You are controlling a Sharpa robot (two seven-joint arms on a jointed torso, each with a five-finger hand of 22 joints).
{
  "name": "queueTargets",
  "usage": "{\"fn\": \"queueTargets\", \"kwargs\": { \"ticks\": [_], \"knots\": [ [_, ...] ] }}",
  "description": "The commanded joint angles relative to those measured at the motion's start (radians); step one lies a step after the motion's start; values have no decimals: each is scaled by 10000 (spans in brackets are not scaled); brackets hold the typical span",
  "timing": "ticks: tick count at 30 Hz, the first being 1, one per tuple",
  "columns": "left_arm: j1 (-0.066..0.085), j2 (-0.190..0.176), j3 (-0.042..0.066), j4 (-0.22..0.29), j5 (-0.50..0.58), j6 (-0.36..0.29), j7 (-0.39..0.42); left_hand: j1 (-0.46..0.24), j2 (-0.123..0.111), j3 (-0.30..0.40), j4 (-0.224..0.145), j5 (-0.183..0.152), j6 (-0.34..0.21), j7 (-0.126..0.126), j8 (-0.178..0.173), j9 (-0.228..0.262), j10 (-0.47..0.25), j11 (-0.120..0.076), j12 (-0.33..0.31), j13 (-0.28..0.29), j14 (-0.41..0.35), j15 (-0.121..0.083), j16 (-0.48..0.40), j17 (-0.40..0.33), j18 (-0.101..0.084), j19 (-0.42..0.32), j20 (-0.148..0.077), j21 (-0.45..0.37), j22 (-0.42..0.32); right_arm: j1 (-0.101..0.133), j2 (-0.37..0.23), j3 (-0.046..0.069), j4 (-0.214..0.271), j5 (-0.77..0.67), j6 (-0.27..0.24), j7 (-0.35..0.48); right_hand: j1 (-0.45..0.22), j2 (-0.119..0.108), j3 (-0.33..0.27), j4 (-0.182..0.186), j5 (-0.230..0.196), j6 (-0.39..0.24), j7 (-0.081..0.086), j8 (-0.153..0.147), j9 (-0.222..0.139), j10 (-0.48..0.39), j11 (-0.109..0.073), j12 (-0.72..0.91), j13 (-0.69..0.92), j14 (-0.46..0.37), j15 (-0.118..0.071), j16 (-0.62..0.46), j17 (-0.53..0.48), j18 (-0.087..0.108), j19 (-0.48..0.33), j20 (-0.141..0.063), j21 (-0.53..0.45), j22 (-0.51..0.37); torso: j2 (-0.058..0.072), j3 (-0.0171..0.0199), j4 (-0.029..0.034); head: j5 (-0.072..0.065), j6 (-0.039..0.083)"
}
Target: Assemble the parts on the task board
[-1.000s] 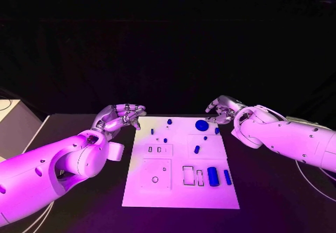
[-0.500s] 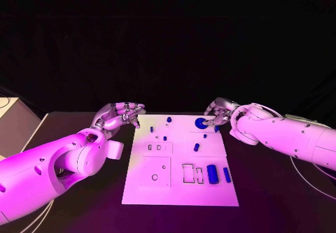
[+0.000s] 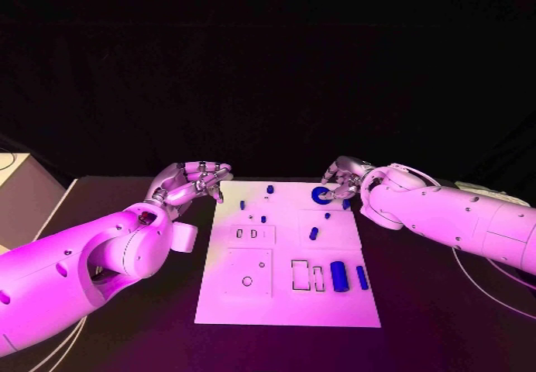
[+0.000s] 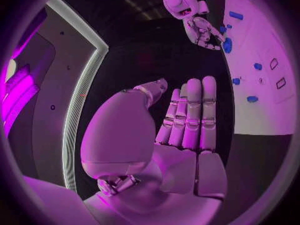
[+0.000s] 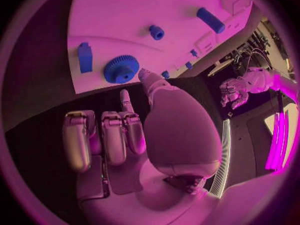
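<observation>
The white task board lies in the middle of the black table. A blue gear sits near its far right corner, with a small blue block beside it. My right hand hovers at the gear's far right side. In the right wrist view its thumb and one finger reach toward the gear while the other fingers are folded; nothing is held. My left hand hangs off the board's far left corner, fingers straight and together, holding nothing.
Two blue cylinders lie at the board's near right beside rectangular slots. Small blue pegs stand farther back. A pale box stands at the table's left edge. A cable runs along the right.
My right hand has moved left and down onto the gear's far right side. The left hand has stayed nearly where it was.
</observation>
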Motion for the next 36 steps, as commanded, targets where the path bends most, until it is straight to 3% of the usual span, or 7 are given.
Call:
{"fn": "queueTargets", "kwargs": {
  "ticks": [1, 14, 19, 36],
  "knots": [
    [0, 29, 8, 3, -41, 179, 69, 11, 52, 49, 13, -8, -28, -7, 28, 16, 29, -34, -58, 13, -56, -6, 31, 10, 58, -59, 20, 37, 10, -25, 69, -9, -96, -380, 184, -104, 81, 18, -77, 16, -4, -56, 11, 44, -17, 1061, 45, 20, 2628, 934, 85, 53, 2182, -144, 791, 86, 35, 2024, -3, 1, -3, 21, 3],
    [-1, 41, 8, -4, -52, 188, 46, 4, 56, 54, 12, -8, -30, -5, 31, 20, 27, -33, -59, 15, -57, -6, 42, 9, 58, -73, 21, 58, 23, -144, 247, -20, -452, -874, 289, -110, 164, 73, -80, 34, 67, -41, 12, 61, -15, 1061, 47, 20, 2628, 930, 88, 50, 2170, -155, 809, 92, 72, 2072, -9, -2, 6, 1, -38],
    [-1, 40, 8, -1, -53, 190, 44, 0, 56, 55, 12, -8, -35, -3, 30, 21, 22, -31, -61, 15, -59, -5, 45, 8, 58, -80, 22, 67, 28, -156, 273, -21, -555, -908, 432, -91, 213, 99, -73, 46, 130, -32, 13, 71, -16, 1061, 47, 20, 2628, 930, 90, 51, 2171, -158, 814, 96, 84, 2088, -6, 8, 1, 55, -35],
    [-1, 65, 8, -17, -53, 196, 35, 0, 56, 55, 12, -8, -35, -3, 30, 21, 22, -31, -61, 15, -59, -5, 45, 8, 58, -80, 22, 67, 28, -168, 449, -21, -778, -740, 678, 31, 271, 240, 27, 166, 351, 84, 0, 133, -11, 1061, 39, 20, 2628, 924, 85, 47, 2151, -160, 812, 101, 94, 2104, -3, 9, 9, -11, -53]
  ]
}}
